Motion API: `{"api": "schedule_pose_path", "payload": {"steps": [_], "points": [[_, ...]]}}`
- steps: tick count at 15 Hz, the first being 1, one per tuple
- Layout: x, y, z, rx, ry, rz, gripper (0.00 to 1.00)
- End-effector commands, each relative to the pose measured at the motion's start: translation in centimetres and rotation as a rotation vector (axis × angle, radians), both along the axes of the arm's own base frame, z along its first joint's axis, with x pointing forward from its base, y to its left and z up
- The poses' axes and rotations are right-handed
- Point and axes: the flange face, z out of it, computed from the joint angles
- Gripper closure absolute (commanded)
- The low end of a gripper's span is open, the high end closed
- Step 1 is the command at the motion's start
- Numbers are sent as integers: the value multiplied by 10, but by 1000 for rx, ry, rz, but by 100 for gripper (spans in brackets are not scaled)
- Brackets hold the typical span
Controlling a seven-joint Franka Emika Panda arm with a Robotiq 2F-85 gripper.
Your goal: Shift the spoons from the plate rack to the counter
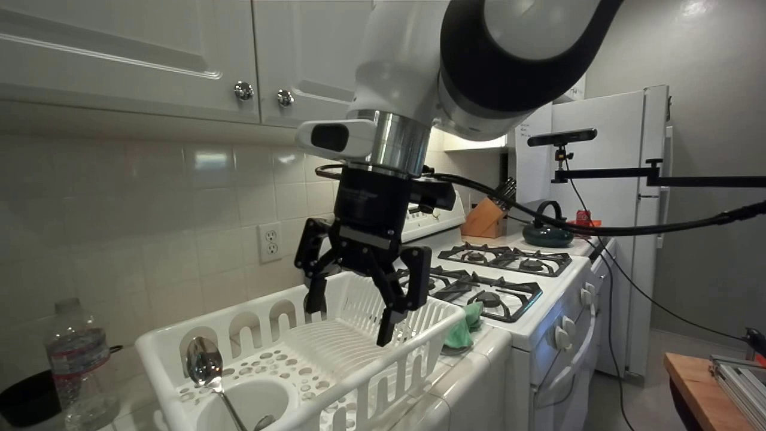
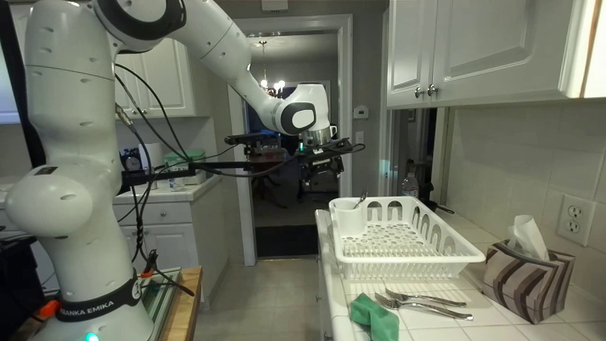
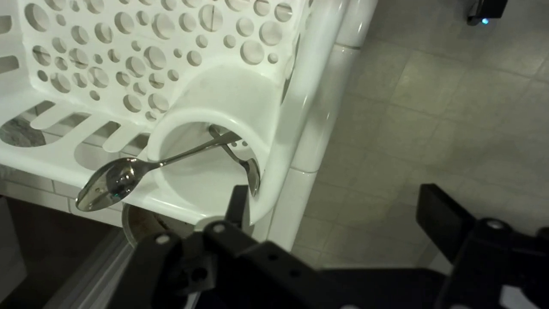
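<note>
- End effector [image 3: 334, 191]: fingers [image 3: 444, 221] spread wide, nothing btwn them; hangs over the rack's cup end, clear of both spoons.
- Cup [image 3: 195, 115], at the rack's corner: approx 9 to 10 o'clock from the finger gap in the wrist view.
- 1st spoon [image 3: 113, 184]: handle down in cup, leaning out, bowl past the cup rim at approx 9 o'clock from the gap. Not yet taken.
- 2nd spoon [image 3: 253, 174]: low inside cup, bowl by the wall at the cup's 3 o'clock. Seen partly edge-on, so "spoon" is prob. but not certain. Also not yet taken.
- Rack [image 2: 412, 259]: holds both; in an exterior view its cup is at 10 o'clock.
- Table [image 2: 440, 330]: carries the rack. 2 forks [image 2: 428, 308] lie side by side at the rack's 6 o'clock, w/ a green cloth [image 2: 376, 319] just beside them, at approx their 8 o'clock. No spoon seen on the part in view.
- Progress (my judgement): 0 of 2 spoons done; forks don't count. Left: grip, lift out, carry, lay on table, ×2.
- Next, prob.: shift toward 9 o'clock in wrist view, then down. Leaning spoon looks the easier pick; low one prob. trickier w/ the cup wall close.
</note>
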Motion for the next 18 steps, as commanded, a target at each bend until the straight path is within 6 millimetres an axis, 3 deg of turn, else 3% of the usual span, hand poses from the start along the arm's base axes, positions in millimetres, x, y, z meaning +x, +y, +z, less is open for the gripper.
{"api": "schedule_pose_path", "payload": {"steps": [1, 7, 18], "points": [[16, 14, -15, -3, -23, 57, 0], [32, 27, -35, -5, 11, 100, 0], [59, 42, -52, -1, 4, 106, 0]]}}
